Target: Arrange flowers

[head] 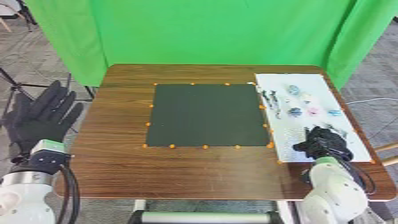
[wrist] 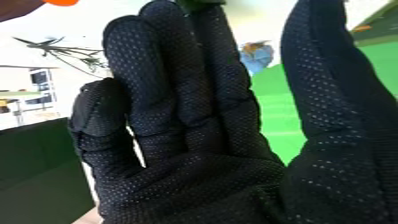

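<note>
Mostly, the small flowers (head: 295, 112) are lying loose on the white sheet (head: 304, 78), on the right part of the table (head: 204, 175). Among them I see some bluish ones, a pale one and a pink flower (head: 313, 111). Thin dark stems (head: 275, 102) lie along that side of the sheet which is nearer to the dark square mat (head: 209, 115). The mat is flat beside the sheet, and small orange dots (head: 205, 147) go around its border.

The right hand (head: 325, 145) is above the near part of the sheet, close to a leafy twig. In the right wrist view, this right hand (wrist: 195, 175) is open: its fingers are partly bent and rather close together, and the thumb stands well apart from them. In the space between, a blue flower (wrist: 258, 56) is seen farther behind. Some green thing (wrist: 201, 4) is by the fingertips, but it is cut by the picture edge, and I cannot tell if the hand touches or holds it.

The left hand (head: 37, 120) is beside the table, past its left edge, with the fingers straight and slightly spread. The part of the sheet under the right hand is hidden, and the exact kind of the flowers is too small to tell.
</note>
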Robot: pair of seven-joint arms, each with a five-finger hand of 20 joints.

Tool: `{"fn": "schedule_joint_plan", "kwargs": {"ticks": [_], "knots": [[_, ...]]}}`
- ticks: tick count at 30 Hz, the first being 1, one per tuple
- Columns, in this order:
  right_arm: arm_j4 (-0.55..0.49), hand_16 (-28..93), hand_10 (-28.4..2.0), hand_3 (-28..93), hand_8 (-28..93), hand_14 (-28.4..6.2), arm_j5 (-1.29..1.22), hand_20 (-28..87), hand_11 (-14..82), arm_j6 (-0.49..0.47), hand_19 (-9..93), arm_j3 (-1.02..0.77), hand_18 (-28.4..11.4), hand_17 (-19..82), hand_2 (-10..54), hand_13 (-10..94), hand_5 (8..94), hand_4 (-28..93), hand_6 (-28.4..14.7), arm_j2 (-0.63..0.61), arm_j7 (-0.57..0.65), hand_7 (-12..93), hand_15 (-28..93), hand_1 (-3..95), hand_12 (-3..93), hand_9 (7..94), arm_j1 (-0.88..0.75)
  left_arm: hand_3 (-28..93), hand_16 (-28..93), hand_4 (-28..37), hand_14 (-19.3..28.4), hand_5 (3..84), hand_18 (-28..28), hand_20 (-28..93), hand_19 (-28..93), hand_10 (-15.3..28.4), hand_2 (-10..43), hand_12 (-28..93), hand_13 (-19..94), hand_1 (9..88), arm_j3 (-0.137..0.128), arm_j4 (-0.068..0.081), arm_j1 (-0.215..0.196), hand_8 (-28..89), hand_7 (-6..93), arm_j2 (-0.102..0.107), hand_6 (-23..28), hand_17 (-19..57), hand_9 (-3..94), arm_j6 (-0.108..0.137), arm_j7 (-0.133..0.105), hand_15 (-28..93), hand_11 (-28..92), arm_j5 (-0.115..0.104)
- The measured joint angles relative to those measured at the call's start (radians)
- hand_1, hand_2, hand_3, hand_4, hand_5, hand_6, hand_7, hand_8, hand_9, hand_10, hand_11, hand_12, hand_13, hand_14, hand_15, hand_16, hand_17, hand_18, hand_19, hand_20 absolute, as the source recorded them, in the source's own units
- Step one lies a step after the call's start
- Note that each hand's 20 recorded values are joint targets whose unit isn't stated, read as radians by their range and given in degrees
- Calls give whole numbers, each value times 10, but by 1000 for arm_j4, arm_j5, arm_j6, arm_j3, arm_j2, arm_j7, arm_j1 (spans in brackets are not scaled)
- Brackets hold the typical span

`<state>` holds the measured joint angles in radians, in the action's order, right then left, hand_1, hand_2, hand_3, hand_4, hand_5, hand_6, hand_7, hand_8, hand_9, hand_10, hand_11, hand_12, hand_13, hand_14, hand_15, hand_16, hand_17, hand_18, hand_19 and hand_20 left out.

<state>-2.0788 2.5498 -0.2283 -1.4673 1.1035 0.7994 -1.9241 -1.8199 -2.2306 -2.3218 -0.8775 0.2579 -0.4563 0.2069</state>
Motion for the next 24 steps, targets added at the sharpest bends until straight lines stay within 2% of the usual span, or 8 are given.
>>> {"fn": "schedule_joint_plan", "kwargs": {"ticks": [2,3,4,7,9,13,19,24], "knots": [[5,248,-140,670,-78,-113,-6,379,263,-31,882,-9,-233,349,-95,647,655,-283,-25,0,-5,301,562,463,225,722,13,727,-107,-283,106,400,121,77,343,123,145,65,209,261,0,0,0,-97,140,0,67,-49,317,0,1,267,196,0],[7,249,-138,665,19,-107,-8,375,259,-43,884,-13,-230,356,-95,659,650,-283,-22,1,-6,332,550,481,224,730,18,727,-107,-283,106,400,121,77,343,123,145,65,209,261,0,0,0,-97,140,0,67,-49,317,0,1,267,196,0],[9,300,-128,643,75,-90,-12,371,224,-51,886,-18,-227,367,-95,676,634,-283,-18,2,-8,402,511,520,259,748,22,727,-107,-283,106,400,121,77,343,122,143,65,209,262,0,0,0,-97,141,0,67,-49,317,0,1,267,196,0],[18,414,-92,679,147,-29,-27,363,111,-58,895,-28,-212,412,-95,745,577,-282,3,6,-11,638,405,570,369,819,31,728,-107,-283,106,399,121,77,344,122,136,66,209,265,1,0,0,-96,141,0,67,-49,317,-1,3,267,197,-2],[34,440,-73,709,196,-13,-29,361,109,-51,900,-31,-207,433,-95,780,566,-281,9,10,-12,718,389,581,413,854,31,727,-106,-283,106,399,121,77,344,121,129,66,209,270,2,1,2,-96,141,0,67,-50,317,-2,7,269,197,-5],[55,484,-54,757,237,-2,-28,361,166,4,906,-38,-206,444,-95,799,573,-281,2,16,-19,780,412,588,497,862,29,723,-105,-283,109,398,122,78,347,121,114,67,210,285,3,1,6,-96,143,-3,67,-51,317,-3,20,273,198,-5],[62,535,-69,817,257,-19,-73,368,207,67,894,-56,-202,432,-95,774,572,-249,-7,25,-54,806,451,567,542,843,9,723,-104,-283,112,396,124,78,353,120,93,68,209,303,3,2,7,-97,146,-8,66,-52,315,-5,30,283,200,-4],[62,548,-80,834,261,-40,-216,372,270,235,873,-68,-194,426,-95,741,565,-161,-4,24,-132,835,510,534,564,810,-33,722,-107,-283,111,395,124,77,354,118,88,67,211,308,9,2,7,-99,151,-8,66,-53,314,-6,29,285,201,-6]]}}
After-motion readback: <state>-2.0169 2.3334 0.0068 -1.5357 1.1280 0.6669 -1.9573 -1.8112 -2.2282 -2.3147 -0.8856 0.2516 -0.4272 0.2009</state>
